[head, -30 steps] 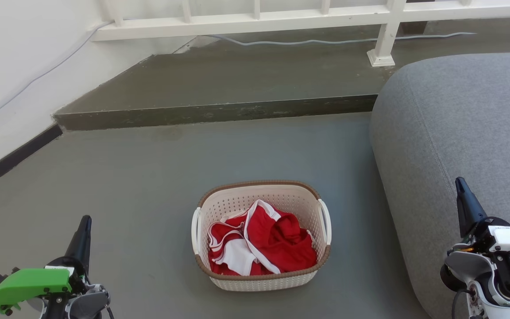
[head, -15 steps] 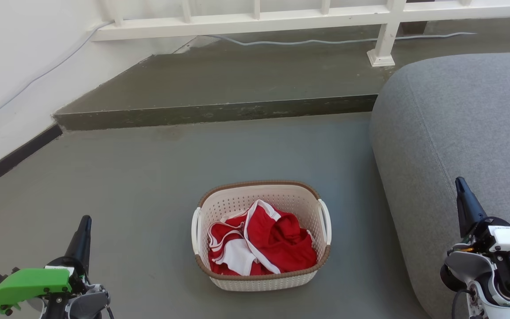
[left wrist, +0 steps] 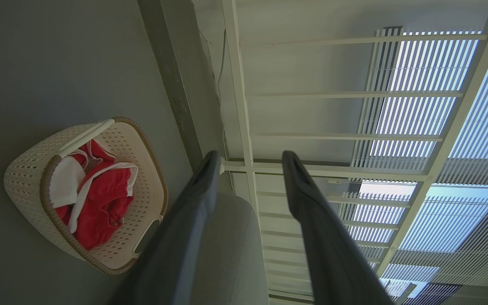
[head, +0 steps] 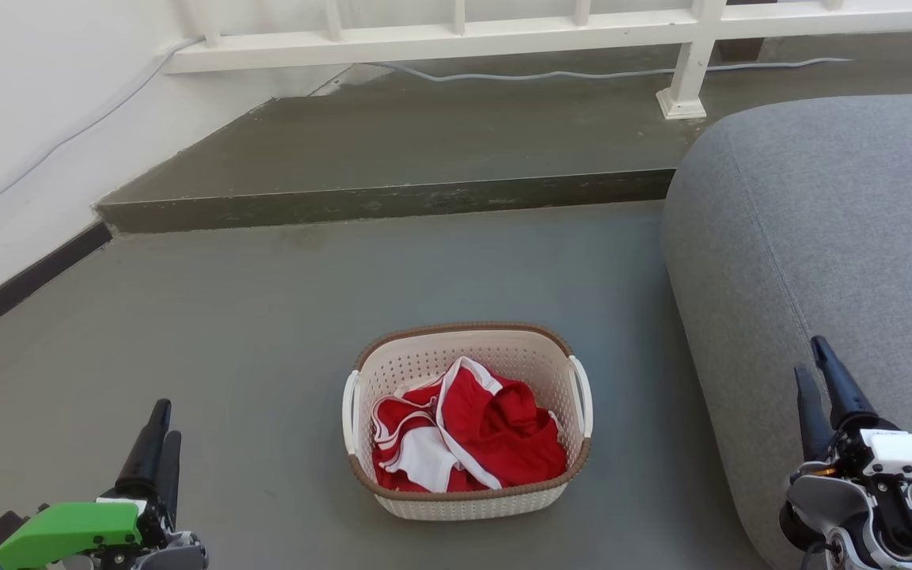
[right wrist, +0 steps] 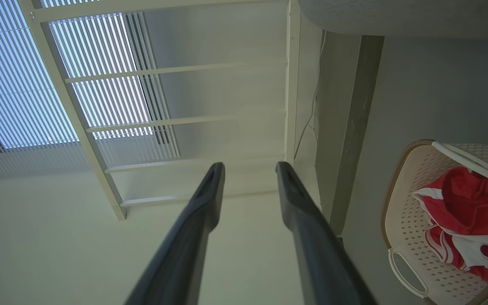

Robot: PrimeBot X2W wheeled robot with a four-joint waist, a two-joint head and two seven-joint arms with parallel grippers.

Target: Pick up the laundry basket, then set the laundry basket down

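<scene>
The laundry basket [head: 472,505] stands on the grey floor at the lower middle of the head view, cream with a brown rim and a white handle on each side. Red and white clothes [head: 488,431] lie inside it. My left gripper [head: 165,419] is at the lower left, well apart from the basket, open and holding nothing. My right gripper [head: 810,356] is at the lower right in front of the sofa, also open and holding nothing. The left wrist view has the basket [left wrist: 28,178] to the left of the left gripper [left wrist: 250,156]. In the right wrist view the basket [right wrist: 400,212] is to the right of the right gripper [right wrist: 250,165].
A large grey sofa [head: 836,237] fills the right side, close to the basket's right handle. A raised concrete step [head: 393,202] runs across behind the basket, with a white railing [head: 440,36] beyond it. A white wall [head: 20,127] with a dark skirting borders the left.
Both grippers have sunk lower in the head view. Each now shows two fingers with a gap, where before one finger showed. The basket has stayed put.
</scene>
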